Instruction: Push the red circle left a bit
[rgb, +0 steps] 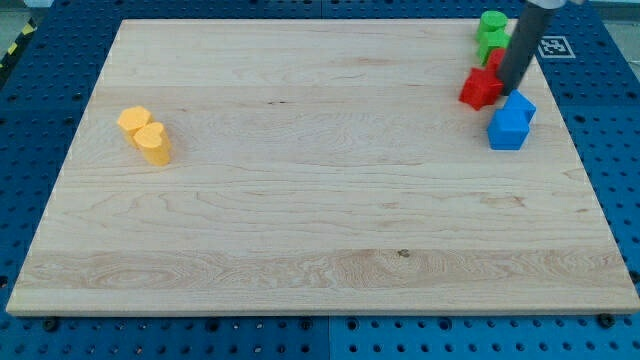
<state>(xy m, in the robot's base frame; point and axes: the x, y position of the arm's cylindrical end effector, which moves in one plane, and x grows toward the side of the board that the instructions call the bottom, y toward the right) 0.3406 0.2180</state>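
Two red blocks sit near the board's top right. One angular red block (480, 88) lies in plain view. A second red block (495, 59) sits just above it, mostly hidden behind the rod, so I cannot make out its shape. My tip (508, 91) rests right against the angular red block's right side, between it and the upper blue block (521, 105). The dark rod slants up to the view's top right.
Two green blocks, one round (492, 22) and one below it (489, 44), stand above the red ones. A second blue block (507, 131) touches the upper blue one. A yellow hexagon (133, 120) and a yellow heart (154, 144) sit at the view's left. The board's right edge (585, 150) is close.
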